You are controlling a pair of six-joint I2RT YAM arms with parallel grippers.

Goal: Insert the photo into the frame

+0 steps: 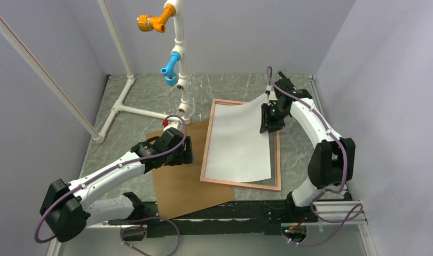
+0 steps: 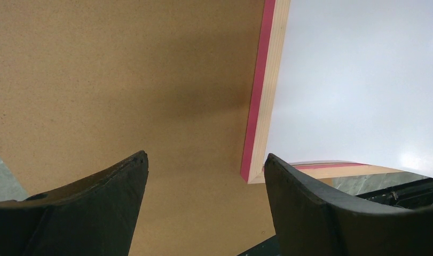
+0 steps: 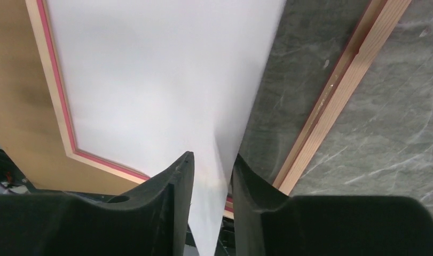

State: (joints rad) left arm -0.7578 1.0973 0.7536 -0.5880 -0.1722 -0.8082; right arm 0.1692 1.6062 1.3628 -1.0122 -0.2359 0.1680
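The frame [image 1: 207, 144] lies flat on the table, pale wood side up, with a pink-red edge showing. The photo [image 1: 241, 144] lies in it with its white back up, and its far right corner curls upward. My right gripper [image 1: 268, 120] is opening at the photo's right edge; the wrist view shows the sheet [image 3: 160, 80] running between the fingers [image 3: 176, 181], above the frame's right rail [image 3: 342, 90]. My left gripper [image 1: 188, 151] is open and empty, hovering over the brown hardboard panel [image 2: 123, 80] just left of the frame's near left corner [image 2: 265, 96].
The hardboard panel [image 1: 187, 186] lies under the frame's left side and reaches toward the near edge. A white pipe stand [image 1: 179, 69] with orange and blue fittings stands at the back left. Grey marbled table [image 3: 395, 133] shows right of the frame.
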